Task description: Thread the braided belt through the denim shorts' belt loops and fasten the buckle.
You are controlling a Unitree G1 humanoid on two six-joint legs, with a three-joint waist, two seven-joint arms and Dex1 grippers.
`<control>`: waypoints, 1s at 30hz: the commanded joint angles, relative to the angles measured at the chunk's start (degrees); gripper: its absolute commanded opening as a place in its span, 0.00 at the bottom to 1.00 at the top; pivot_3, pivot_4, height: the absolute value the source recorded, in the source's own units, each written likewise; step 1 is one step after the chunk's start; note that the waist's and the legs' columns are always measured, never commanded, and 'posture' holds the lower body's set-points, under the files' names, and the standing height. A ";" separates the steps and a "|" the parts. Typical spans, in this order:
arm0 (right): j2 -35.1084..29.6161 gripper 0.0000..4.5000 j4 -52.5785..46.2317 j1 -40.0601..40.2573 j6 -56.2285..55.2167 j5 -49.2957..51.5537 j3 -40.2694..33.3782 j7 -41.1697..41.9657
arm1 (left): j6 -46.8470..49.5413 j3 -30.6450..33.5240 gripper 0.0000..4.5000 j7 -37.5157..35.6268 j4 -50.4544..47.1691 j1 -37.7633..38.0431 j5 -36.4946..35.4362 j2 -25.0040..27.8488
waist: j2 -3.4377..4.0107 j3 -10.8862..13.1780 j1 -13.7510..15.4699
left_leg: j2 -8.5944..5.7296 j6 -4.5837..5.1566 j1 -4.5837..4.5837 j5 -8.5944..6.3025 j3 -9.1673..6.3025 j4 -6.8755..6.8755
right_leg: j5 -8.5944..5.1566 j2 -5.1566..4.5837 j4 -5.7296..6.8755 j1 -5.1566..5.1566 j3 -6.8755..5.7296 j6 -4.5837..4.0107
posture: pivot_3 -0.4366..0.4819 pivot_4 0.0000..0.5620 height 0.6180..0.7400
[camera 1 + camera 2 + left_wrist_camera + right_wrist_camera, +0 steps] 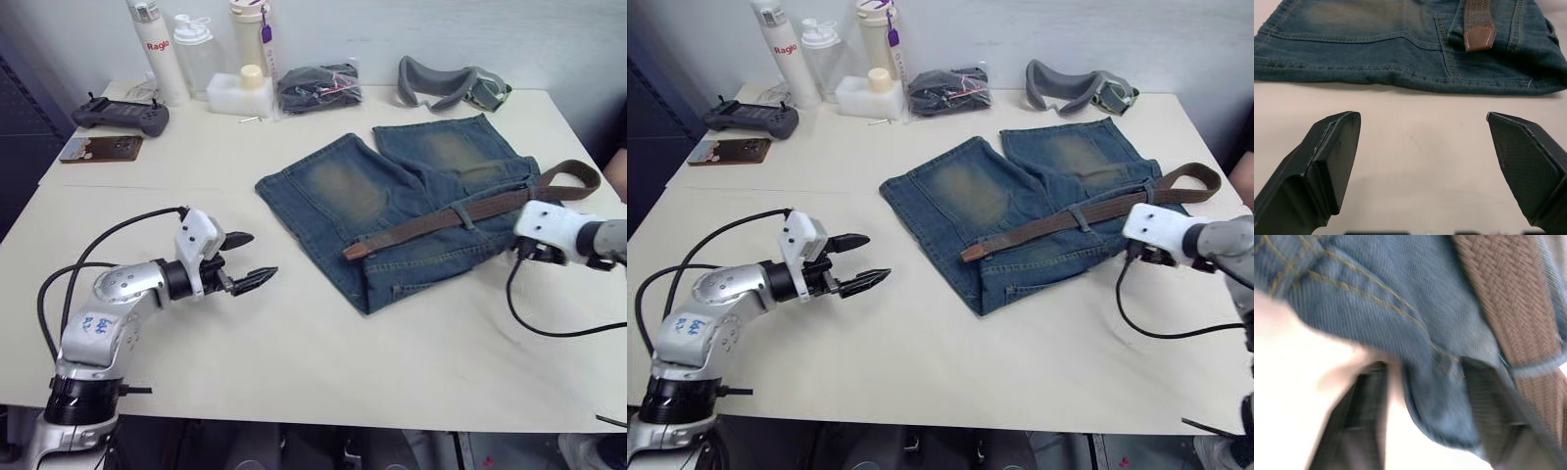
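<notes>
The belt (460, 214) lies limp across the shorts (411, 206) at frame centre-right; it looks soft and floppy, best pinched near its stiffer leather tip (1479, 38). Left pincer (245, 262) hangs open over the bench (294, 343); right pincer (1420, 396) straddles the shorts' edge, parted.

My faded blue denim shorts (411, 201) lie flat on the table; my dark-brown braided belt (460, 213) runs along their waistband, looping past its right end.
</notes>
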 commanded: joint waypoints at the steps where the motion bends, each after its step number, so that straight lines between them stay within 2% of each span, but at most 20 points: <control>1: -2.36 0.99 -9.10 1.61 17.07 8.65 -10.05 3.51 | -2.82 -1.88 1.00 -0.79 1.97 -2.17 1.62 -0.48 | 0.01 0.01 0.00 | 0.02 0.00 0.00 0.00 -0.01 0.00 | 0.00 0.02 0.00 0.01 -0.01 0.00 | 0.48 0.27 0.31; 4: 4.35 0.99 -23.87 5.32 40.36 23.89 -21.53 1.76 | -3.30 -3.59 1.00 -1.11 4.70 -4.53 1.77 -2.09 | 0.00 0.00 -0.21 | 0.10 -0.01 0.03 0.01 -0.05 -0.01 | 0.00 0.06 -0.04 0.11 -0.06 0.00 | 0.48 0.27 0.31; 8: 22.57 0.99 -41.81 5.81 64.90 39.15 -34.04 -10.93 | -2.99 -3.86 1.00 -1.41 5.51 -6.68 1.16 -3.52 | -0.08 -0.04 -1.13 | 0.16 -0.13 0.14 0.07 -0.09 -0.10 | 0.00 0.13 -0.02 0.19 -0.07 0.00 | 0.48 0.27 0.31; 11: 40.03 0.99 -43.93 1.07 85.08 47.43 -46.78 -18.84 | -2.05 -3.43 1.00 -1.72 5.07 -7.58 0.33 -3.70 | -0.07 -0.04 -1.17 | 0.13 -0.24 0.12 0.13 -0.08 -0.22 | 0.00 0.10 -0.02 0.12 -0.04 -0.01 | 0.48 0.27 0.31; 14: 53.27 0.99 -45.64 2.03 87.93 55.61 -53.51 -30.28 | -1.65 -3.32 1.00 -1.83 4.81 -7.63 0.28 -3.29 | -0.07 -0.04 -1.11 | 0.12 -0.28 0.16 0.16 -0.09 -0.26 | 0.00 0.08 -0.04 0.16 -0.04 -0.01 | 0.48 0.27 0.31; 19: 65.63 0.99 -44.95 1.30 87.93 64.33 -61.12 -47.16 | -2.04 -3.42 1.00 -1.74 3.94 -7.16 0.88 -2.56 | -0.06 -0.04 -1.18 | 0.03 -0.28 0.11 0.16 0.00 -0.25 | -0.01 0.01 0.03 0.04 0.04 -0.02 | 0.48 0.27 0.31; 24: 68.52 0.99 -41.81 -0.35 87.93 68.31 -63.77 -57.17 | -3.03 -2.42 1.00 -1.09 3.04 -7.37 0.56 -2.63 | -0.05 -0.04 -1.44 | 0.07 -0.28 0.12 0.16 0.06 -0.26 | -0.05 0.05 0.10 -0.03 0.07 -0.10 | 0.48 0.27 0.31; 30: 70.67 0.99 -38.94 -1.92 87.38 69.88 -62.38 -62.85 | -3.45 -2.49 1.00 -0.18 2.32 -6.76 1.04 -2.60 | -0.05 -0.04 -1.55 | 0.09 -0.28 0.12 0.16 0.09 -0.26 | -0.08 0.08 0.16 -0.08 0.10 -0.14 | 0.48 0.27 0.31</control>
